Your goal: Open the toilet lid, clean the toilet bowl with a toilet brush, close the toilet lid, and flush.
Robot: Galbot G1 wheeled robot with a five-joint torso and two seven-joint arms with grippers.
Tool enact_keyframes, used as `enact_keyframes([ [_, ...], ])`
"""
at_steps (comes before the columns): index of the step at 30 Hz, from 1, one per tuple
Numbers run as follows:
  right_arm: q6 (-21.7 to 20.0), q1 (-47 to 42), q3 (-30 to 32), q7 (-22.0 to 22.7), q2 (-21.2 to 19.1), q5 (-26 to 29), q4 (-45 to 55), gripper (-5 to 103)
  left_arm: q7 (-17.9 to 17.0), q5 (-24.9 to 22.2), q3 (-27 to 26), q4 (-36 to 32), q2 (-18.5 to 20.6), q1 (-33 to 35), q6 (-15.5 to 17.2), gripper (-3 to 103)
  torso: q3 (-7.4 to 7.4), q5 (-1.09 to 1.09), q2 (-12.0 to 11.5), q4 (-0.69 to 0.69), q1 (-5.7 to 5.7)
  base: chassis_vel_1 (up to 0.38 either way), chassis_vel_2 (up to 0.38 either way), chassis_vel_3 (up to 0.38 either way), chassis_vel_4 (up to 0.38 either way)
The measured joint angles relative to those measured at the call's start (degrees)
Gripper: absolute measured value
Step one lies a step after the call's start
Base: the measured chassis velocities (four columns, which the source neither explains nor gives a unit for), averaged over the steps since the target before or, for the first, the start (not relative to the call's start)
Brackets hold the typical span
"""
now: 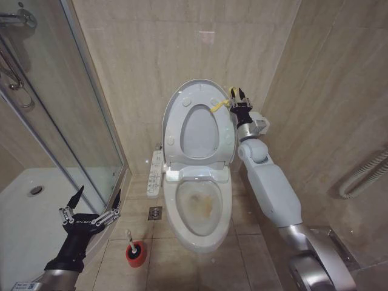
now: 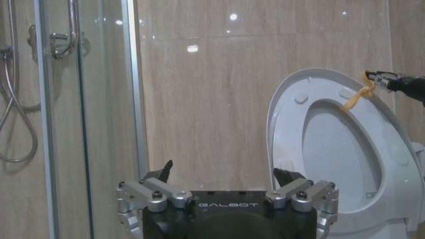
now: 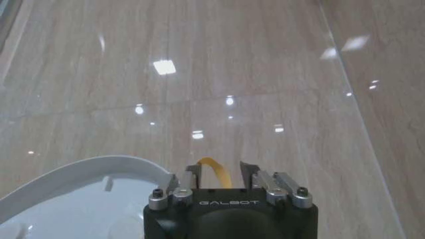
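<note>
The toilet lid point(image 1: 200, 91) stands raised against the back wall, with the ring seat up against it. My right gripper point(image 1: 237, 94) is at the lid's upper right rim, opening around the yellow strap point(image 1: 219, 105), which droops from the fingers. The wrist views show the same strap point(image 3: 214, 172) point(image 2: 355, 97) and lid point(image 2: 292, 114). Below, the toilet bowl point(image 1: 200, 206) lies uncovered with yellowish-brown stains inside. The toilet brush point(image 1: 130, 239) stands in a red holder cup point(image 1: 136, 254) on the floor, left of the bowl. My left gripper point(image 1: 98, 194) point(image 2: 223, 169) hovers open above and left of the brush.
A glass shower enclosure point(image 1: 91, 121) and its white tray point(image 1: 36, 206) take up the left side. A control panel point(image 1: 155, 174) sticks out from the toilet's left side, with a floor drain point(image 1: 155, 213) below it. A ribbed hose point(image 1: 364, 176) hangs on the right wall.
</note>
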Motion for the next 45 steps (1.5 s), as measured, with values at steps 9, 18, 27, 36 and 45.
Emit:
enact_keyframes([
  [9,-0.40,-3.79,1.00,0.01,-1.77,0.13,3.12,52,0.00,0.00,0.00,0.00,0.00,0.00,0.00,100,0.00,0.00,0.00,0.00,0.00,0.000,0.000,0.000,0.000],
  [18,-2.42,-10.37,2.77,2.04,-4.59,2.30,10.70,99,0.00,0.00,0.00,0.00,0.00,0.00,0.00,100,0.00,0.02,0.00,0.00,0.00,0.000,0.000,0.000,0.000],
  [27,-7.95,-25.50,6.41,8.55,-6.37,2.33,26.18,100,0.00,0.00,0.00,0.00,0.00,0.00,0.00,100,0.00,0.02,0.00,-0.02,0.00,0.000,0.000,0.000,0.000],
  [36,-12.88,-42.64,8.45,11.10,-7.61,0.37,39.74,100,0.00,0.00,0.00,0.00,0.00,0.00,0.00,100,-0.01,0.00,0.00,0.01,0.00,0.000,0.000,0.000,0.000],
  [45,-13.55,-58.01,14.64,8.88,-7.05,-1.86,46.61,100,0.01,0.00,0.00,0.00,0.00,0.00,0.00,100,0.00,0.01,-0.01,-0.03,0.00,0.000,0.000,0.000,0.000],
])
